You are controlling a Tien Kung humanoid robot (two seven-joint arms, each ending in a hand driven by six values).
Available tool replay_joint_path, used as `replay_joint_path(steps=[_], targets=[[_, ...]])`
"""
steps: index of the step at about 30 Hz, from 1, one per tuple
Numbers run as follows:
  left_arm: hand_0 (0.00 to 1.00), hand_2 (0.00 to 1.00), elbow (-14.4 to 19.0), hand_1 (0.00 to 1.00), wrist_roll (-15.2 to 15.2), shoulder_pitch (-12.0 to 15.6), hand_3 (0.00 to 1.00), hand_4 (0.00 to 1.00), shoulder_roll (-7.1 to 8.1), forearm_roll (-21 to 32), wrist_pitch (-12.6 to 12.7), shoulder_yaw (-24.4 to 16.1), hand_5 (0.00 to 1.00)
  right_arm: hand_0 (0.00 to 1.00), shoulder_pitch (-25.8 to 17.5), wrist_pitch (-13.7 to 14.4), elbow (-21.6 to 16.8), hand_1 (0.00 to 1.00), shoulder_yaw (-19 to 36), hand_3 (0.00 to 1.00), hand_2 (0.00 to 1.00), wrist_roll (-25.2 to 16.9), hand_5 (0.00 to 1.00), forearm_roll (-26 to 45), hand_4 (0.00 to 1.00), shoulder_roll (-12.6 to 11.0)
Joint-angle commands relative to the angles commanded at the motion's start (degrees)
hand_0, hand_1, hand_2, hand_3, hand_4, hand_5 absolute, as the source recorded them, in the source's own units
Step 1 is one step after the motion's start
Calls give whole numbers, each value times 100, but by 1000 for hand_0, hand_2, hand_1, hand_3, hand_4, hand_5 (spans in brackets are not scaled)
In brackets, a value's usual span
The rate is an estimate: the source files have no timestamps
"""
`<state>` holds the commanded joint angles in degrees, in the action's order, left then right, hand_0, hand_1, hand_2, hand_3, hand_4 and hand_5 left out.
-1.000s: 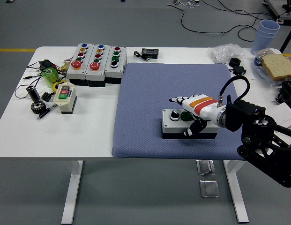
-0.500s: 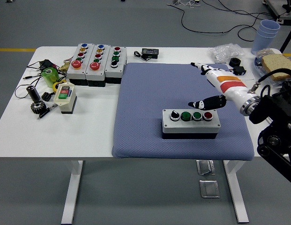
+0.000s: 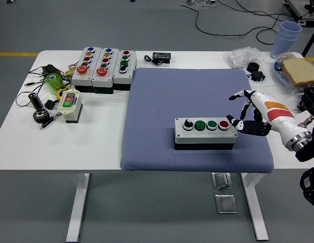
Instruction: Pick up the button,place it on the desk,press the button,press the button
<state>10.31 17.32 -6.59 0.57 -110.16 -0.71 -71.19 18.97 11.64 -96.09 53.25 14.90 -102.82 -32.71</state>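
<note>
Withdrawn right hand (image 3: 258, 114) now beside button box (image 3: 205, 132), fingers (image 3: 236, 96) spread.

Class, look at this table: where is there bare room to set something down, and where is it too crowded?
Free: the blue mat behind and left of the button box, and the white table along its near-left edge. Crowded: the far-left corner around the three control boxes, and the far-right corner by the bread. The right hand hovers beside the box.

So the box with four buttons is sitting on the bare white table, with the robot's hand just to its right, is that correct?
Not quite. The head view shows the button box sitting on the blue mat that covers part of the table, not on the bare white top. The rest holds: it has four buttons, and the right hand is just to its right, fingers spread.
</note>
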Motion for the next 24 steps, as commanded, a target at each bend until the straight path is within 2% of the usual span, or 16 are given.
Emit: replay_joint_path(steps=[3,9,24], targets=[[644,601,0,606,-3,-13,563,312,3,37,9,5,855,76,-55,-239,-43,2,0,672,189,83,287,-76,662,-18],[644,601,0,605,-7,-45,562,312,9,82,13,21,854,75,-20,-451,-12,2,-75,668,188,201,297,-173,662,16],[645,601,0,606,-8,-126,564,314,15,119,12,19,857,82,274,-664,211,2,-321,681,192,294,323,-299,661,109]])
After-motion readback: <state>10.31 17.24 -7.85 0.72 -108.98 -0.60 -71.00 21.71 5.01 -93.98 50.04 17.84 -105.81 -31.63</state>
